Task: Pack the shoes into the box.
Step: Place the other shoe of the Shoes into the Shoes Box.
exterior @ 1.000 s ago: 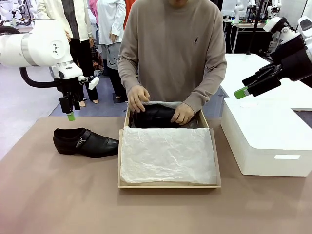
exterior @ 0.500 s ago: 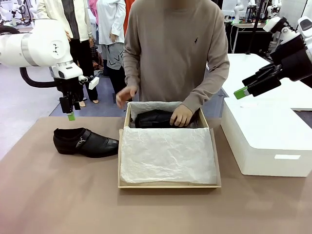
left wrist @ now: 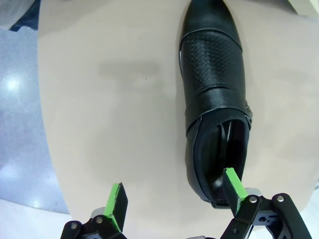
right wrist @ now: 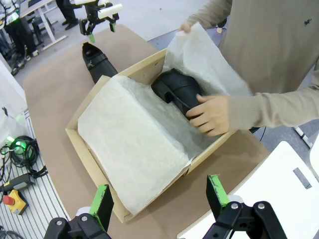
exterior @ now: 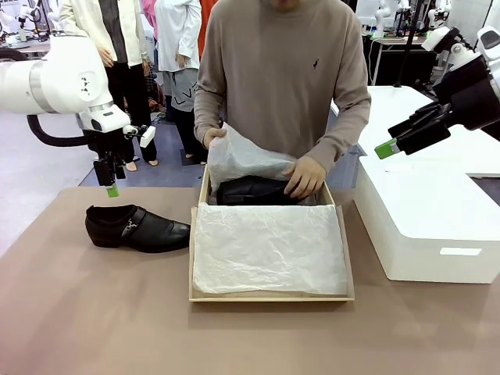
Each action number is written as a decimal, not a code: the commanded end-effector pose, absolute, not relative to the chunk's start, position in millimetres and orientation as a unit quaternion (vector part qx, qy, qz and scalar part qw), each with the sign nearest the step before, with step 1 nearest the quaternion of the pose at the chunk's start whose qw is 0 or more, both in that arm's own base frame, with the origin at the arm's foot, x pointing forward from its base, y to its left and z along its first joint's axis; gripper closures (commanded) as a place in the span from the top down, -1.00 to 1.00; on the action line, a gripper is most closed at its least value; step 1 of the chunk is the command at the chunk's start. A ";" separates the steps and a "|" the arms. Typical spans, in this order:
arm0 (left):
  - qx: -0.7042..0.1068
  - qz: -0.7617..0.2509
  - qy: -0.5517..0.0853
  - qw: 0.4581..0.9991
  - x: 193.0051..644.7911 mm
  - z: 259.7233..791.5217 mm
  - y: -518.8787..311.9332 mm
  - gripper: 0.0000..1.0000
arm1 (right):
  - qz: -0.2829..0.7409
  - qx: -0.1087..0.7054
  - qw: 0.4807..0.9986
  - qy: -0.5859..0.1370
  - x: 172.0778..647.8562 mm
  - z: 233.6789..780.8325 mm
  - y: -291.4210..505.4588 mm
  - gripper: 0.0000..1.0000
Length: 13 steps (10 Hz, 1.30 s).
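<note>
Brown table [exterior: 78, 312], shared with a person at the far side. Status:

- Shoes: one shoe [exterior: 250, 190] lies in the far end of the tan box [exterior: 269, 298], on its side as far as I can tell. The other shoe [exterior: 137, 228] sits upright on the table just left of the box, toe toward it.
- Person has one hand [exterior: 305, 177] pressing on the boxed shoe, probably to pin it in place. The other hand [exterior: 215, 138] lifts a tissue flap [exterior: 242, 156], likely to wrap over it.
- White tissue sheet [exterior: 266, 246] hangs over the near wall of the box onto the opened lid, so that is no slot for shoe two.
- Left gripper [left wrist: 173, 185]: jaws fully apart, nothing held, hovering over the heel end of the table shoe. One pad sits over the heel opening, the other over bare table (offset, so needs recentring before a pinch).
- Right gripper [right wrist: 158, 191]: wide open, empty, parked high over the large white box [exterior: 430, 226], clear of the person's hands.

Roughly half packed, by my read.
</note>
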<state>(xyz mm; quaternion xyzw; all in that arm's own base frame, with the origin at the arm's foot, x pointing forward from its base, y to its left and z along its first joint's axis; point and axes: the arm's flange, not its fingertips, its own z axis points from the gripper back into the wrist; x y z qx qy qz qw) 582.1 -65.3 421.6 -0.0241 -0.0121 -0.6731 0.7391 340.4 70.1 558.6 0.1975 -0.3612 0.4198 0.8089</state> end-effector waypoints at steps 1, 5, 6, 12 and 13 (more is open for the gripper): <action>-0.008 -0.666 -0.015 0.746 574.7 409.8 -65.2 1.00 | 0.419 0.199 0.808 -0.363 341.4 558.3 69.7 1.00; -0.006 -0.694 -0.019 0.720 582.6 396.5 -60.5 1.00 | 0.419 0.199 0.808 -0.363 341.4 558.3 69.7 1.00; -0.010 -0.703 -0.018 0.710 583.3 395.3 -59.4 1.00 | 0.419 0.199 0.808 -0.363 341.4 558.3 69.7 1.00; -0.038 -0.725 -0.014 0.688 586.4 390.8 -60.0 1.00 | 0.419 0.199 0.808 -0.363 341.4 558.3 69.7 1.00; -0.036 -0.723 -0.011 0.689 586.6 389.7 -59.5 1.00 | 0.419 0.199 0.808 -0.363 341.4 558.3 69.7 1.00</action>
